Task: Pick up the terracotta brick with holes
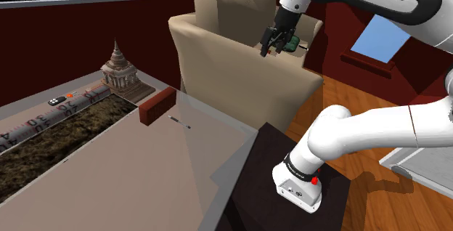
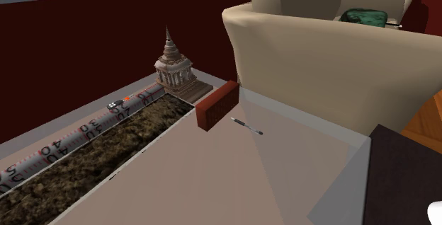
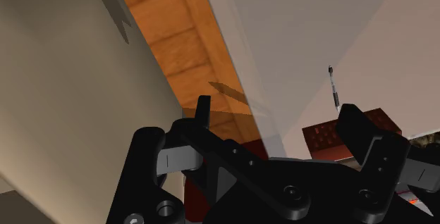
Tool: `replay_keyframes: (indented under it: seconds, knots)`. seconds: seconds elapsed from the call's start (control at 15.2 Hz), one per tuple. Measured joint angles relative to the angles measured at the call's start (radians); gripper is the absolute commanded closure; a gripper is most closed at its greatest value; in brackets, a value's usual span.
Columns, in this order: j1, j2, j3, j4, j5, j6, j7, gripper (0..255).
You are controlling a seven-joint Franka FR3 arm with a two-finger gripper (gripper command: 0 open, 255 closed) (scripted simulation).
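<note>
The end effector [image 3: 280, 117] holds its two black fingers [image 3: 363, 137] well apart, clasping nothing; at its three o'clock a red-brown brick [image 3: 324, 137] with small holes in its face lies on the pale grey bench [image 3: 317, 25], partly hidden behind one finger; at the brick's twelve o'clock, apart from it, lies a slim pen [image 3: 334, 89]; at the end effector's eleven o'clock runs an orange wooden floor [image 3: 173, 39]; at nine o'clock stands a beige armchair side [image 3: 56, 89].

The brick [image 1: 157, 106] is a reddish-brown oblong block with small holes dotted across one face. It rests on a long narrow side near the bench's [image 1: 181, 171] far edge, just beside a thin pen [image 1: 179, 123].
</note>
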Motion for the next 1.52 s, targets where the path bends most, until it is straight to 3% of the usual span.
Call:
replay_keyframes:
  seconds: [0.2,0.79,1.25,1.52]
  knots:
    - [-0.002,0.013,0.021,-0.016,0.014,0.025,0.042,0]
    - [-0.01,0.191,0.181,-0.073,0.108,0.237,0.365,0]
    - [-0.026,0.423,0.298,-0.014,0.132,0.397,0.623,0]
    - [-0.04,0.575,0.345,0.056,0.112,0.47,0.766,0]
